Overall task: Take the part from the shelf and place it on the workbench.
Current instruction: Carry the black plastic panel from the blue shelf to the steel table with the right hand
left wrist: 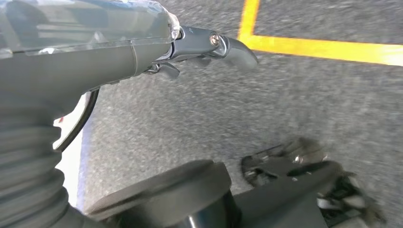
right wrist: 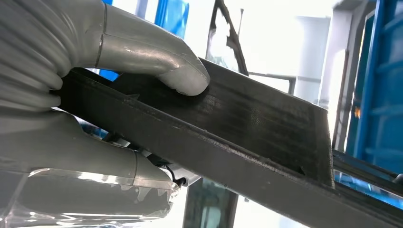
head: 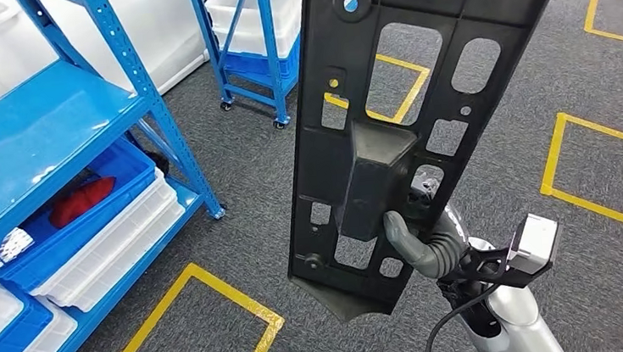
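The right hand (head: 420,243) holds the big black part (head: 397,126) near its bottom end, thumb (right wrist: 161,66) pressed on the raised block, other fingers behind. The part stands up tall above the fingers, away from the blue shelf (head: 40,132). The left hand (left wrist: 204,47) hangs over the grey floor (left wrist: 294,104); I cannot tell if its fingers are apart. I think this is the carrying step. Next: find the workbench and set the part down flat.

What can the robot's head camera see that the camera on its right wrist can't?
The head view alone takes in the grey carpet floor with yellow taped squares and the red thing in a blue bin. The right wrist view alone gives a close look at the thick grey thumb pressing down. Both show the right hand holding the long black plastic panel with cut-outs and the blue metal shelves.
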Tool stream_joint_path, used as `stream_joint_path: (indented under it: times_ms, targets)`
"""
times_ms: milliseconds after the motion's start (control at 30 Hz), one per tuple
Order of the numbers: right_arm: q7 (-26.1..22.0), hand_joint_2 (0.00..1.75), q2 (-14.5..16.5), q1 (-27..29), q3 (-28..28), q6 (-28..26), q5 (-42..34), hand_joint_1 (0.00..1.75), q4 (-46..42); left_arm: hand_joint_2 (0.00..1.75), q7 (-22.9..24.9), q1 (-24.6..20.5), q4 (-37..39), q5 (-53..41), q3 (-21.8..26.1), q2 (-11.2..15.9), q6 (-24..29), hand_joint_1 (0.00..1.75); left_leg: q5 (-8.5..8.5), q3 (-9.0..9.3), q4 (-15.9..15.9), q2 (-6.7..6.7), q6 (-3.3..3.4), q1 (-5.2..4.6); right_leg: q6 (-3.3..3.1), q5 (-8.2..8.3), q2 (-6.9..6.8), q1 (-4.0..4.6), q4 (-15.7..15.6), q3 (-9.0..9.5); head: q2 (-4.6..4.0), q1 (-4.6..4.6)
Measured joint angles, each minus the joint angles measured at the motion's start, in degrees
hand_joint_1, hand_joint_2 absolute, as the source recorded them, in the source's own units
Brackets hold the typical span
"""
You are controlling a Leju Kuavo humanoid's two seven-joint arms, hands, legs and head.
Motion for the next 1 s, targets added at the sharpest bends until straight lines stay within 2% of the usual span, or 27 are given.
stream_joint_path:
  times_ms: [33,67,100,133,200,233,267,300,333,367,433,467,500,533,567,600,633,667,733,767,800,867,933,1000]
  targets:
    - [0.09,1.75,-0.01,-0.01,0.0,0.0,-0.03,1.75,0.12,1.75,0.01,-0.21,0.0,0.04,0.01,-0.02,-0.04,0.0,-0.99,-1.6,3.32,-0.29,-0.02,-0.03,-0.06,-0.04,0.68,0.1,0.05,0.03,0.0,0.01]
    - [0.2,1.75,-0.02,0.01,0.0,0.01,-0.07,1.75,0.24,1.75,0.12,-0.38,0.0,0.05,0.02,-0.05,-0.1,0.0,-0.83,-2.39,4.78,-0.37,-0.01,-0.04,-0.08,-0.08,1.43,0.19,0.13,0.08,0.0,0.01]
    - [0.31,1.75,-0.02,0.03,0.0,0.02,-0.09,1.75,0.37,1.75,0.28,-0.44,0.0,0.05,0.02,-0.11,-0.21,0.0,0.52,-2.14,3.92,-0.43,0.07,-0.02,-0.06,-0.12,2.29,0.24,0.25,0.13,0.0,0.01]
    - [0.39,1.75,-0.02,0.04,0.0,0.04,-0.14,1.75,0.44,1.75,0.39,-0.39,0.0,0.05,0.02,-0.18,-0.41,0.0,2.75,-0.96,0.92,-0.68,0.2,0.03,0.01,-0.2,3.17,0.24,0.44,0.18,0.0,0.01]
    - [0.38,1.75,-0.07,0.05,0.0,0.12,-0.3,1.75,0.53,1.75,0.1,-0.02,0.0,0.11,0.03,-0.26,-0.96,0.0,6.59,1.9,-6.5,-2.74,0.53,0.24,0.35,-0.4,4.8,0.24,1.03,-0.01,0.0,0.01]
    - [0.33,1.75,-0.13,0.04,-0.01,0.18,-0.46,1.75,0.58,1.75,-0.16,0.18,0.0,0.18,0.07,-0.28,-1.12,0.0,7.3,2.83,-8.96,-3.86,0.67,0.35,0.65,-0.41,5.49,0.2,1.34,-0.34,0.0,0.01]
    - [0.27,1.75,-0.24,0.05,-0.03,0.28,-0.72,1.75,0.67,1.75,-0.31,0.3,0.0,0.25,0.12,-0.29,-0.95,0.0,7.3,3.21,-10.13,-4.67,0.84,0.34,1.02,-0.33,6.1,0.1,1.53,-0.73,0.0,0.01]
    - [0.21,1.75,-0.38,0.04,-0.06,0.37,-1.06,1.75,0.77,1.75,-0.21,0.32,0.0,0.28,0.18,-0.29,-0.47,0.0,7.12,3.32,-10.51,-4.82,1.04,0.24,1.45,-0.14,6.68,-0.02,1.56,-1.07,0.0,0.01]
    - [0.17,1.75,-0.54,0.02,-0.12,0.46,-1.43,1.75,0.84,1.75,0.02,0.26,0.0,0.28,0.21,-0.31,0.15,0.0,7.17,3.47,-10.87,-4.3,1.38,0.2,1.88,0.04,7.15,-0.2,1.48,-1.3,0.0,0.01]
    - [0.15,1.75,-0.71,-0.02,-0.19,0.51,-1.81,1.75,0.91,1.75,0.07,0.2,0.0,0.31,0.25,-0.31,0.74,0.0,7.41,3.64,-11.22,-3.69,1.77,0.16,2.21,-0.01,6.65,-0.25,1.6,-1.46,0.0,0.01]
    - [0.1,1.75,-0.93,-0.36,-0.3,0.49,-2.36,1.75,1.05,1.75,-0.78,0.28,0.0,0.48,0.32,-0.28,1.34,0.0,7.83,4.04,-11.95,-2.27,2.49,0.28,2.69,-1.69,3.72,-0.15,4.39,-2.83,0.0,0.02]
    - [-0.03,1.75,-0.96,-0.49,-0.32,0.48,-2.51,1.75,1.16,1.75,-1.52,0.41,0.0,0.63,0.37,-0.22,1.5,0.0,7.87,4.13,-12.09,-1.53,2.68,0.22,2.88,-3.34,1.87,-0.16,7.62,-4.42,0.0,0.02]
    - [-0.21,1.75,-0.96,-0.57,-0.31,0.48,-2.6,1.75,1.32,1.75,-2.15,0.55,0.0,0.8,0.43,-0.16,1.71,0.0,7.85,4.13,-12.12,-0.8,2.78,0.15,3.09,-5.1,0.78,-0.27,11.54,-6.41,0.0,0.02]
    - [-0.42,1.75,-0.95,-0.52,-0.3,0.5,-2.63,1.75,1.52,1.75,-2.59,0.64,0.0,0.99,0.55,-0.09,1.97,0.0,7.8,4.11,-12.11,-0.07,2.8,0.08,3.28,-6.38,0.3,-0.44,15.17,-8.28,0.0,0.02]
    - [-0.6,1.75,-0.94,-0.44,-0.29,0.57,-2.64,1.75,1.75,1.75,-2.86,0.69,0.0,1.19,0.68,-0.03,2.22,0.0,7.74,4.13,-12.11,0.63,2.77,0.05,3.41,-6.72,0.09,-0.6,17.28,-9.39,0.0,0.02]
    - [-0.7,1.75,-0.94,-0.41,-0.27,0.7,-2.63,1.75,1.98,1.75,-3.02,0.7,0.0,1.33,0.81,0.03,2.42,0.0,7.66,4.18,-12.1,1.27,2.68,0.04,3.5,-6.0,-0.06,-0.72,17.18,-9.34,0.0,0.02]
    - [-0.76,1.75,-0.94,-0.44,-0.26,0.83,-2.62,1.75,2.17,1.75,-3.15,0.69,0.0,1.41,0.92,0.08,2.59,0.0,7.53,4.31,-12.1,1.9,2.55,0.04,3.52,-4.32,-0.38,-0.79,14.51,-7.91,0.0,0.02]
    - [-0.8,1.75,-0.93,-0.54,-0.25,0.95,-2.61,1.75,2.3,1.75,-3.24,0.68,0.0,1.43,0.98,0.11,2.7,0.0,7.37,4.51,-12.09,2.44,2.37,0.03,3.45,-2.4,-1.15,-0.82,10.11,-5.51,0.0,0.02]
    - [-0.86,1.75,-0.88,-0.8,-0.19,1.05,-2.6,1.75,2.46,1.75,-3.39,0.65,-0.01,1.43,1.1,0.19,2.84,0.0,6.97,4.87,-12.12,3.36,1.86,-0.21,2.8,-0.29,-3.07,-0.39,2.88,-1.53,0.0,0.02]
    - [-0.88,1.75,-0.81,-0.93,-0.15,1.07,-2.58,1.75,2.54,1.75,-3.44,0.64,-0.02,1.43,1.16,0.22,2.88,0.0,6.79,5.03,-12.15,3.73,1.54,-0.33,2.38,-0.2,-3.56,-0.13,1.33,-0.75,0.0,0.02]
    - [-0.9,1.75,-0.74,-1.02,-0.1,1.07,-2.57,1.75,2.62,1.75,-3.48,0.62,-0.02,1.43,1.22,0.26,2.9,0.0,6.67,5.16,-12.22,4.15,1.21,-0.43,1.94,-0.43,-3.43,0.15,1.18,-0.75,0.0,0.01]
    - [-0.9,1.75,-0.62,-1.11,-0.05,1.05,-2.54,1.75,2.72,1.75,-3.51,0.55,-0.04,1.43,1.28,0.29,2.93,0.0,6.33,5.56,-12.29,4.84,0.48,-0.31,1.2,-0.35,-2.19,0.16,0.84,-0.71,0.0,0.01]
    - [-0.99,1.75,-0.48,-1.34,0.0,1.05,-2.54,1.75,2.75,1.75,-3.54,0.49,-0.06,1.47,1.31,0.3,2.94,0.0,4.6,4.87,-9.93,3.41,0.0,-0.09,0.4,-0.19,-1.06,-0.06,0.33,-0.29,0.0,0.01]
    - [-1.16,1.75,-0.24,-1.6,0.13,1.09,-2.56,1.75,2.88,1.75,-3.63,0.5,-0.07,1.62,1.39,0.3,3.11,0.0,1.09,1.59,-2.95,0.8,-0.13,0.03,-0.16,-0.17,0.01,-0.06,0.1,-0.04,0.0,0.01]
